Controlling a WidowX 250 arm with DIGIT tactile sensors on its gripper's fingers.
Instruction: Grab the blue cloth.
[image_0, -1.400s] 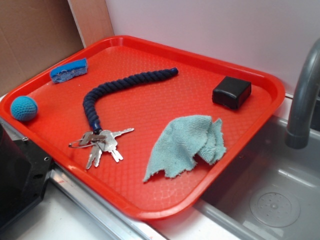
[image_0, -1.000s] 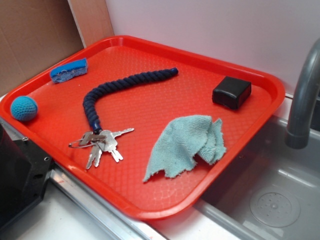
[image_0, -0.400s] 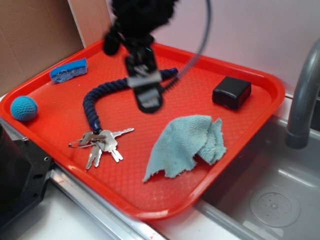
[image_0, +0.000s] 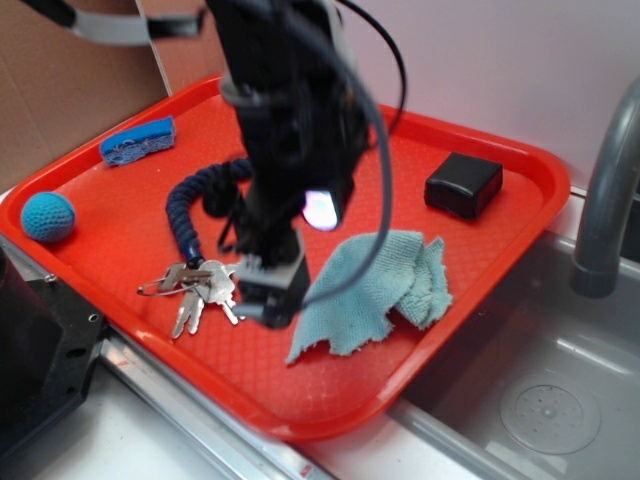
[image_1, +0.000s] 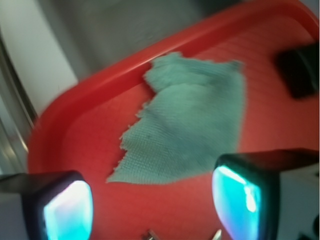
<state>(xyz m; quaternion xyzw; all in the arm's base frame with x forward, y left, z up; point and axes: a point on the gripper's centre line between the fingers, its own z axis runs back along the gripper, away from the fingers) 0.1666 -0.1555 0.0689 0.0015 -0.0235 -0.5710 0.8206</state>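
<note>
From the outside view, my pincer hangs low over the red tray. The blue cloth lies flat on the tray just beside my pincer, on the sink side, and I am not touching it. The keys lie just on the other side of me, very near. The dark rope is behind my arm, and the black box sits well past the cloth. From here I cannot tell how far apart my fingers are.

From my wrist view, my two fingers stand wide apart with nothing between them. The blue cloth lies ahead of them, not under them yet.

I think I could go wrong here. If I drop straight down, I may pinch bare tray or catch the keys. The cloth is thin, so my fingers may slide over it
</note>
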